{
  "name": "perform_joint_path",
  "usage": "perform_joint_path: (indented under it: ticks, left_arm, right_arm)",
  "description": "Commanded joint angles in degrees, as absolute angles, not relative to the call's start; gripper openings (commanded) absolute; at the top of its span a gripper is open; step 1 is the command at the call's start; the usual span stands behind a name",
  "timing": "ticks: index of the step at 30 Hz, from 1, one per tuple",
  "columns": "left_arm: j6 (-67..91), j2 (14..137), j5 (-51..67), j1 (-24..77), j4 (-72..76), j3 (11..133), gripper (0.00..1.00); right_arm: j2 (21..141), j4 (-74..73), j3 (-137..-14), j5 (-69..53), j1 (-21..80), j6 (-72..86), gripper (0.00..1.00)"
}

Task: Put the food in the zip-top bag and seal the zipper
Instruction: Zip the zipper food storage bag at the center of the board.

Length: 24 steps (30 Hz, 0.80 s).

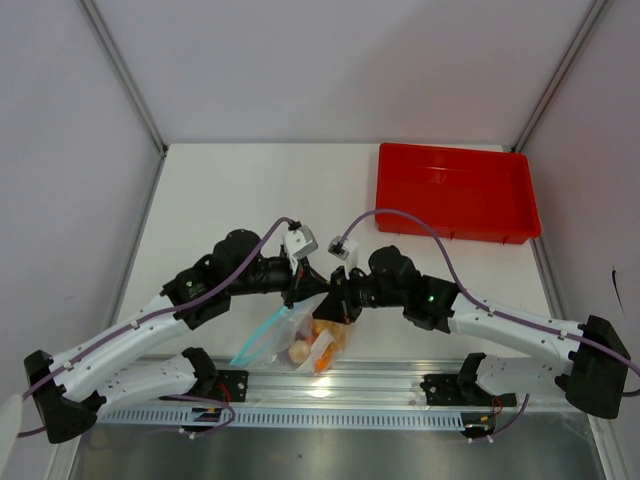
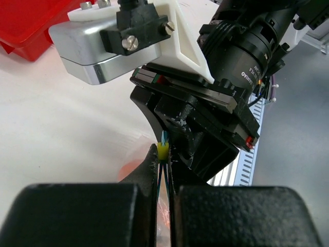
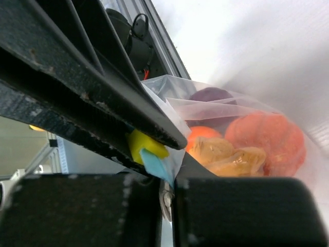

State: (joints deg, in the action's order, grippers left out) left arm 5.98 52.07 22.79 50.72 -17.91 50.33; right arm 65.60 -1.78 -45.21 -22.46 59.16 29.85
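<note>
Over the table (image 1: 220,200), both arms' fingers (image 2: 144,177) pinch the zipper (image 3: 156,164).

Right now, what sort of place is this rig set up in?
Most likely a lab robot cell rather than a home or kitchen: plain white panel walls enclose a white table, and two robot arms are bolted to an aluminium rail along its near edge.

zip-top bag (image 3: 205,105): clear crinkly plastic | red tray (image 1: 455,233): glossy plastic | table (image 1: 230,190): matt white
</note>
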Motion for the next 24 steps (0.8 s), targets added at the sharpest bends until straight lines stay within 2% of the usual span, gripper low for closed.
perform_joint_path:
  ticks: [1, 5, 8, 9, 12, 19, 23, 24]
  left_arm:
    - [5.7, 51.1, 26.8, 51.1, -17.7, 52.4, 0.01]
    - [4.3, 50.8, 29.2, 51.1, -19.3, 52.9, 0.0]
    - [4.0, 51.5, 31.3, 50.9, -21.0, 53.5, 0.01]
    - [4.0, 51.6, 32.6, 50.9, -21.0, 53.5, 0.01]
    - [4.3, 51.6, 33.8, 50.8, -20.8, 53.3, 0.01]
    - [4.8, 52.7, 35.1, 50.7, -21.3, 53.9, 0.01]
    - [5.3, 53.4, 35.9, 50.5, -21.1, 54.4, 0.01]
    - [5.4, 53.7, 36.2, 50.5, -21.0, 54.5, 0.01]
  right_arm:
    - [64.0, -2.5, -46.5, -22.8, 57.9, 26.6, 0.07]
    - [61.4, 0.0, -43.3, -31.3, 52.7, 23.7, 0.27]
    - [59.1, 4.6, -40.2, -40.2, 49.8, 20.6, 0.51]
    - [58.9, 4.9, -39.9, -43.0, 49.4, 19.8, 0.53]
    - [59.2, 5.2, -40.2, -45.8, 48.3, 18.0, 0.53]
    - [62.3, 5.8, -42.3, -51.3, 48.4, 16.4, 0.44]
    - [63.3, 5.5, -43.0, -51.7, 48.6, 15.3, 0.31]
    - [63.7, 6.2, -43.1, -51.7, 48.7, 15.3, 0.31]
